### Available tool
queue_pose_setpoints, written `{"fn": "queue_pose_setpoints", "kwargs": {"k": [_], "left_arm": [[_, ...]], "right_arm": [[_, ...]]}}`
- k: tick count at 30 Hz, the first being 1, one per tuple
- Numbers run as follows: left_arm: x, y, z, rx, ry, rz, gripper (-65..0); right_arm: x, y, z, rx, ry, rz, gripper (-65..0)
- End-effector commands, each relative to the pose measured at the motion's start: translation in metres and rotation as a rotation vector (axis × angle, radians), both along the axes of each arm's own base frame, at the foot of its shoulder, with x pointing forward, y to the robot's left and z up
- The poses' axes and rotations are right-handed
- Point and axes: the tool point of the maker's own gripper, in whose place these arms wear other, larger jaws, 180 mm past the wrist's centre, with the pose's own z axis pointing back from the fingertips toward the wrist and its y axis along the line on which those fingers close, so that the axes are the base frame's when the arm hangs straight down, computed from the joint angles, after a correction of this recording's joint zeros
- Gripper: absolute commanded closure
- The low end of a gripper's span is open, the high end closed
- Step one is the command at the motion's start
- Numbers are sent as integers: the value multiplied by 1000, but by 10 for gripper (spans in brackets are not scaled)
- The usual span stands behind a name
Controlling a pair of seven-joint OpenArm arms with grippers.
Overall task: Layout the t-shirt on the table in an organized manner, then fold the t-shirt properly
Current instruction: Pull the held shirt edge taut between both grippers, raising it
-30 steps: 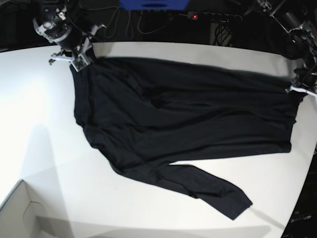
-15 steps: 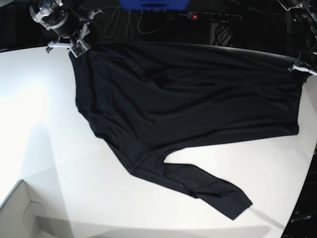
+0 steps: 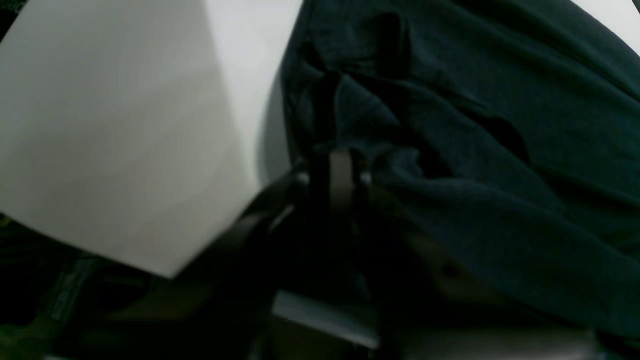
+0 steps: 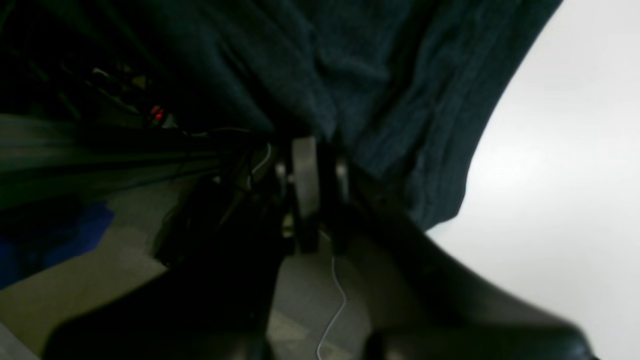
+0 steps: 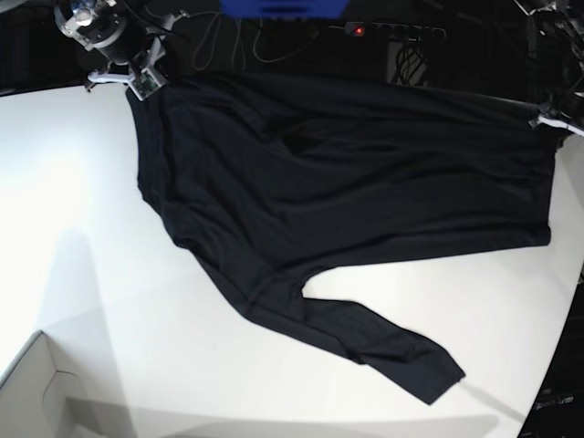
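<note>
shirt: plain black thin-fabric long-sleeved t-shirt (image 5: 347, 182), spread over the 10-to-3 o'clock part of the large smooth white table (image 5: 82, 228); far edge hangs off the surface, strung between the two arms.
sleeve: one long sleeve trails flat on the table toward 5 o'clock, cuff near the table's rim.
second sleeve: not identifiable, looks tucked in the body folds.
right gripper (image 4: 306, 150): at 11 o'clock in the base view, jaws clamped on the t-shirt's corner; fabric bunches straight out of the pinch.
left gripper (image 3: 341, 167): at 2 o'clock in the base view, jaws pressed together on the opposite corner's bunched fabric.
step: layout, my read — stretch and set down, fold not started.
how: keep both pinches tight, hold the edge taut, no sag in the middle.
how: lower both corners together and level so the far edge lands straight and inside the table.
how: drag toward 6 o'clock while lowering to pull out the central creases.
risk: thin fabric slips; uneven pull skews the body.
box: pale box corner (image 5: 41, 392) at 7 o'clock, well apart.
</note>
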Motion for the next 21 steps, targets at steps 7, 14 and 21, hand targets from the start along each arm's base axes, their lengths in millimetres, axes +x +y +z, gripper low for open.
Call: {"fn": "queue_pose_setpoints", "kwargs": {"k": [7, 14, 21], "left_arm": [[0, 11, 14, 31, -34, 6, -236], [2, 12, 18, 38, -42, 3, -236], [8, 16, 35, 41, -101, 14, -236]], "right_arm": [[4, 0, 9, 6, -33, 5, 0], [5, 0, 10, 3, -37, 7, -227], [16, -20, 25, -24, -91, -55, -327]]}}
